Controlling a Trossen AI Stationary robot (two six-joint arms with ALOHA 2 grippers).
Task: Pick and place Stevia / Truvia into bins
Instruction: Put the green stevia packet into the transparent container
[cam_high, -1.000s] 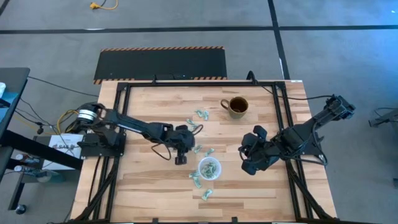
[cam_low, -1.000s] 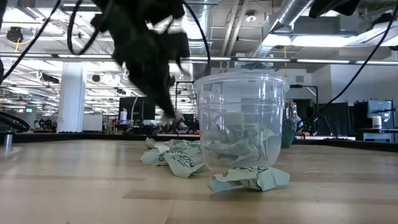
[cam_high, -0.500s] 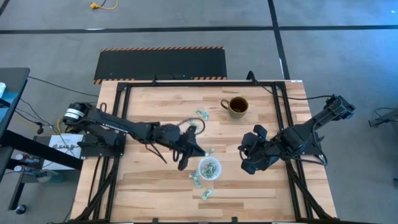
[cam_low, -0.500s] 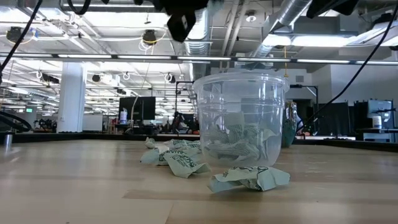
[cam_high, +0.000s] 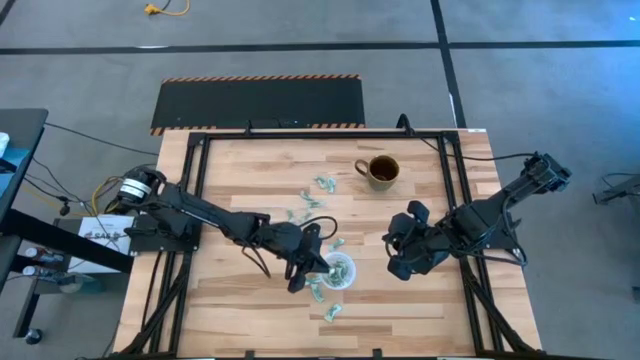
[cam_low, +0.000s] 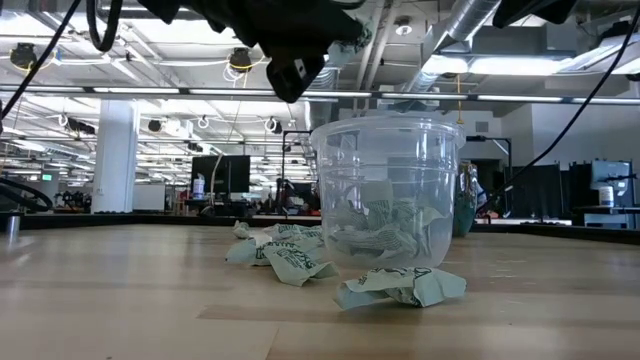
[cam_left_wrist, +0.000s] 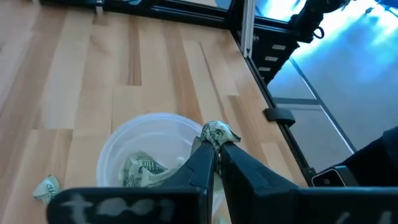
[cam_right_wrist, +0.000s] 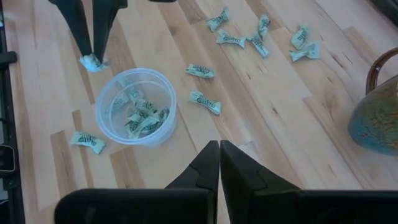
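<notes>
The left end effector (cam_left_wrist: 216, 144) has swung over from the loose sachets toward the clear cup (cam_high: 338, 271) within the last second, and it now hangs at the cup's rim on its left side, raised off the counter (cam_high: 240, 180), fingers pinched on one crumpled green-and-white sachet (cam_left_wrist: 216, 132). In the left wrist view the cup (cam_left_wrist: 146, 155) lies just beneath the fingertips, several sachets already in it. That puts this packet at the drop stage; a slight further move over the opening seems needed before letting go. More sachets lie on the counter (cam_right_wrist: 205, 71) around the cup. The right end effector (cam_right_wrist: 219, 163) waits well to the right, fingers together and empty.
</notes>
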